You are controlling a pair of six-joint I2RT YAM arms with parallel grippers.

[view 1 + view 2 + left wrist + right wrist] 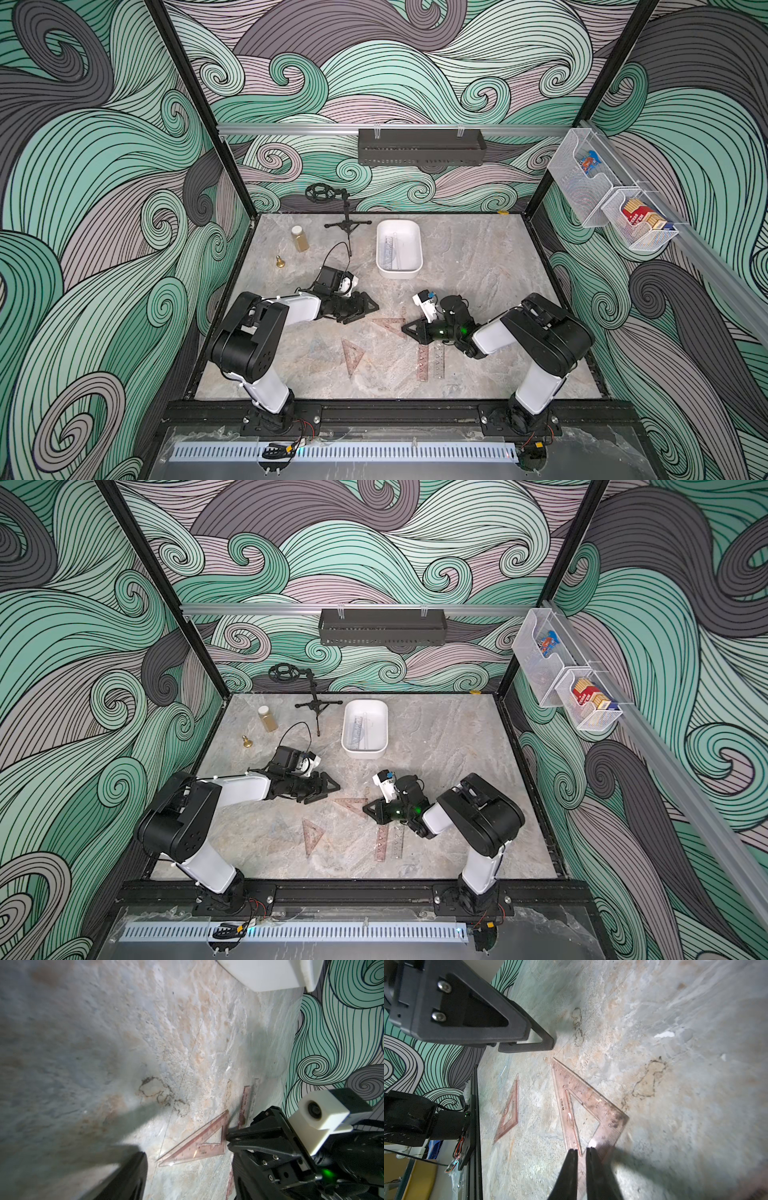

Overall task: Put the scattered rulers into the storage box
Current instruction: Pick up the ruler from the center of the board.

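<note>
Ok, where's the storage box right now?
In both top views the storage box stands toward the back of the table, near the middle, just right of the black tripod stand, with clear rulers lying inside it.

White rounded plastic storage box (270,974) — cut off at the left wrist view's edge, one corner showing. Clear plastic rulers (392,249) inside it too faint to count. Pinkish-brown straight ruler (422,361): far end hidden under the right gripper (407,330).
</note>
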